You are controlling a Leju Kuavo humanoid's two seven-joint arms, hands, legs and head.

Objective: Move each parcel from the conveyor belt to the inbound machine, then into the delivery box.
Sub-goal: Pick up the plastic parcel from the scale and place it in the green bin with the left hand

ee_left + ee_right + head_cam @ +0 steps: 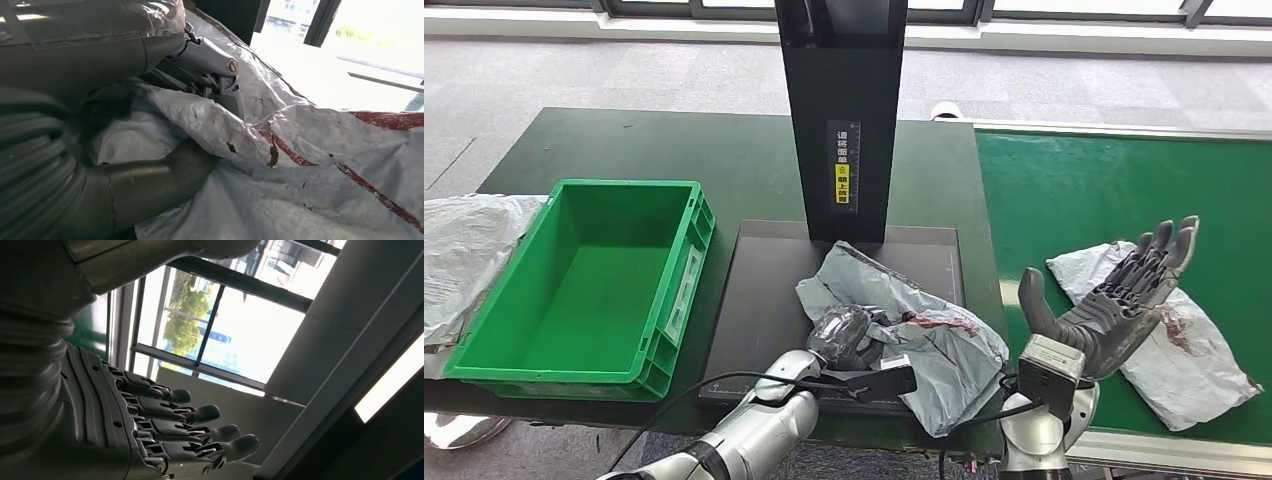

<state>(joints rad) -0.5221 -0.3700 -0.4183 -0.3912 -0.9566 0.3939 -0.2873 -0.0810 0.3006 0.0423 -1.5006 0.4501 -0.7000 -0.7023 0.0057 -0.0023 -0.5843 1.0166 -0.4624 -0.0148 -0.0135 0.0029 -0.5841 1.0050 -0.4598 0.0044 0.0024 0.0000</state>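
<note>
The left robot hand [849,335] grips a crumpled grey parcel [924,335] on the black machine plate [764,290], low centre of frame. The green box [679,205] lies leftward. The right robot hand [1124,295] hovers open, empty.

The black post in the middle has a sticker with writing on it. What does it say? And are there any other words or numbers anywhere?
Sticker on the black post of the inbound machine: white characters running downward above a yellow patch, too small and blurred to read.
Label on the side of the green delivery box: pale, no text readable.
Grey parcel on the machine plate: red marks, no readable words.
Grey parcel on the conveyor belt: red marks, no readable words.
</note>
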